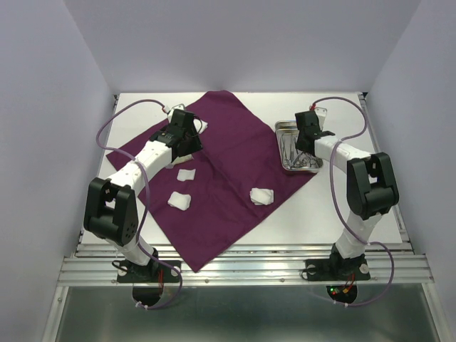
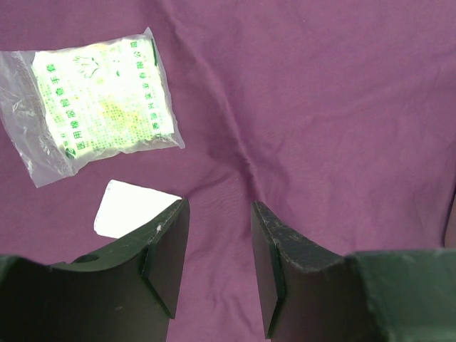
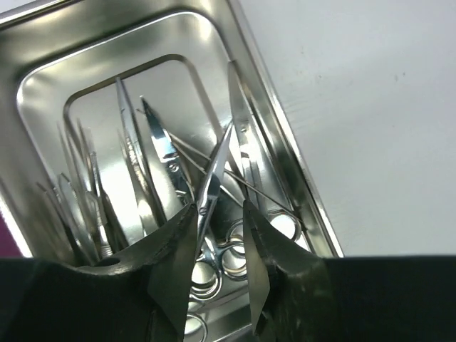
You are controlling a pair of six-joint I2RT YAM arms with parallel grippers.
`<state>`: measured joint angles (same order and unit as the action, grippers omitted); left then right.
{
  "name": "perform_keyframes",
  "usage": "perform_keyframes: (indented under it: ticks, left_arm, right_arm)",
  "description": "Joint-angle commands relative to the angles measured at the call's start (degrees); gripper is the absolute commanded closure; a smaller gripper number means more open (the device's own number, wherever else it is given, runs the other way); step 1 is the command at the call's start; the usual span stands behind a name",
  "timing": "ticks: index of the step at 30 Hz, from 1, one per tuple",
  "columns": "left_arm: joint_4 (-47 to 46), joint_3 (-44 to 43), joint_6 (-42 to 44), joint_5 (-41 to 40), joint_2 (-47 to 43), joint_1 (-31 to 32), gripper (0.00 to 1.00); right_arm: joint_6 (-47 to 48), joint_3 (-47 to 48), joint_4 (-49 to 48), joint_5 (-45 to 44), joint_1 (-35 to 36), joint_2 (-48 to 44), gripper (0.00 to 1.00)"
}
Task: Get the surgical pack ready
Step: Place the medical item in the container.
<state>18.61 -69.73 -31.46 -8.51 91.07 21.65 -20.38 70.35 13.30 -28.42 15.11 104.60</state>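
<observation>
- A deep-purple cloth lies spread like a diamond on the white table. Its nearest corner reaches the table's near edge, between the two arm bases.
- Three white gauze wads rest on the cloth's near half. Two sit close together on the left and one lies well apart on the right.
- Farther back on the left, the left gripper hangs over the cloth. Its jaws stand apart with only purple fabric between them (it holds nothing).
- Just past its left finger lies a white flat piece. Beyond that is a clear plastic packet printed in green.
- On the right, a steel tray sits at the cloth's right corner, with bare table along its right side.
- Silver scissor-like instruments lie piled in the tray.
- The right gripper is low over the tray with its jaws parted. One pair of scissors lies in the gap, and neither finger is visibly pressing it.
</observation>
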Motion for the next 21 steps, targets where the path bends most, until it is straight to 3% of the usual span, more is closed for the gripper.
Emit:
perform_keyframes:
  ticks: [1,12,19,21]
  left_arm:
    - [-0.77,-0.93,0.88,0.07,0.25,-0.12,0.50]
    - [-0.59,-0.40,1.14,-0.63,-0.89,-0.12,0.50]
    - [-0.68,0.21,1.05,-0.80,-1.24,-0.12,0.50]
    - [-0.68,0.30,1.05,-0.89,-1.24,-0.12,0.50]
  right_arm:
    - [-3.26,1.98,2.07,0.65,-1.31,0.87,0.63]
    - [-6.34,4.71,1.99,6.45,-3.07,5.70,0.64]
    - [-5.81,4.71,0.76,8.03,-3.07,6.06,0.85]
    - [-5.29,4.27,-0.20,9.26,-3.07,5.71,0.87]
